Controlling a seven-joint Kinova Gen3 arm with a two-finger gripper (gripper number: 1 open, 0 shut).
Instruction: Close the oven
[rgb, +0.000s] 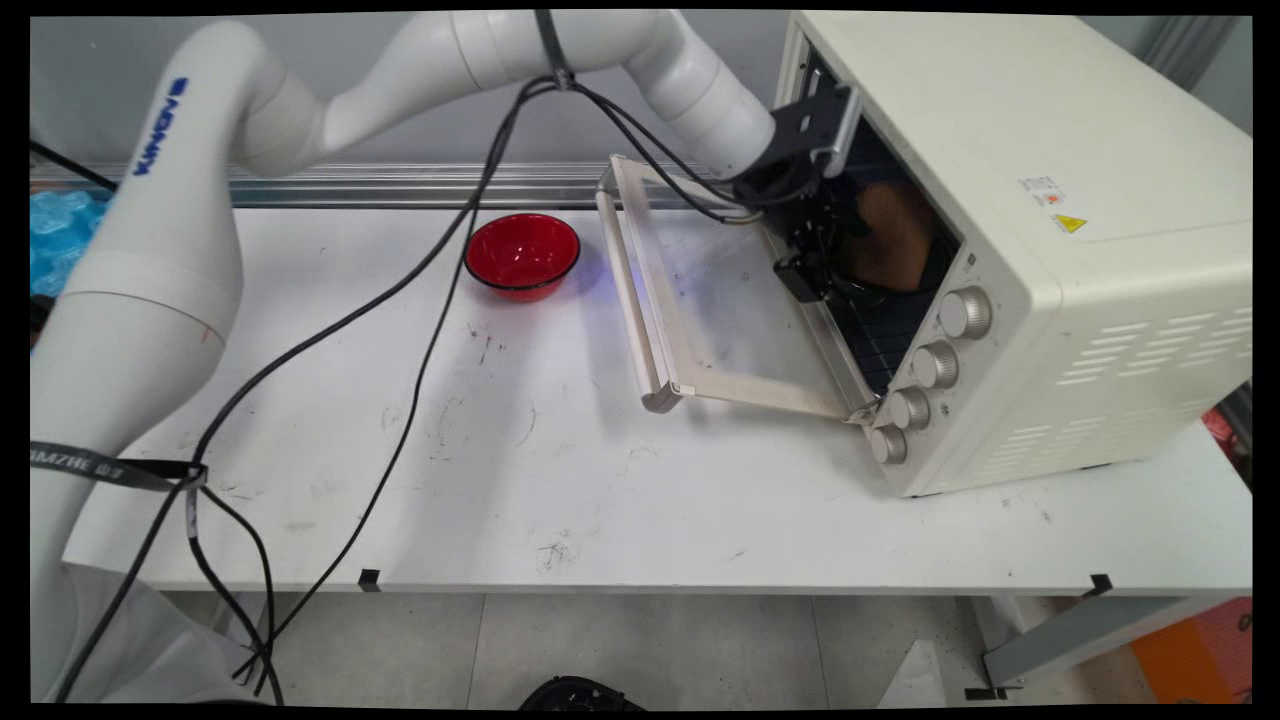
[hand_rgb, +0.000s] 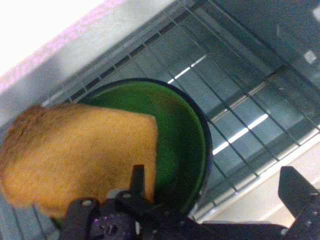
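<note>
- Brown and spongy, a slice of bread (hand_rgb: 75, 160) fills the lower left of my hand view, resting in a green bowl (hand_rgb: 182, 150) with a dark rim.
- My gripper (hand_rgb: 215, 200) is reaching into the oven (rgb: 1050, 250). In the hand view one finger (hand_rgb: 137, 185) rises in front of the bread's lower edge and the other finger (hand_rgb: 297, 192) stands off at about 4 o'clock, well clear of the bowl's rim. The fingers are spread apart with the near side of the bowl between them, and I cannot tell if the left one touches the bread.
- Bowl and bread sit on the wire rack (hand_rgb: 240, 100) inside the oven; bright strips show through the bars.
- In the main view I can see the bread (rgb: 895, 235) as a brown shape in the dark cavity, just to the 3 o'clock side of my gripper (rgb: 815, 245). The bowl itself is hard to make out there.
- The oven is cream-coloured and stands on the right part of the white table (rgb: 560, 470). Its glass door (rgb: 710, 300) is dropped open toward 9 o'clock, with the handle (rgb: 630, 290) at its far edge.
- Four round knobs (rgb: 930, 365) run down the oven's front panel, at about 5 o'clock from the cavity.
- A red bowl (rgb: 522, 255) stands on the table at 9 o'clock from the door handle, near it but not touching.
- Black cables (rgb: 420, 330) hang from my arm across the table's left half.
</note>
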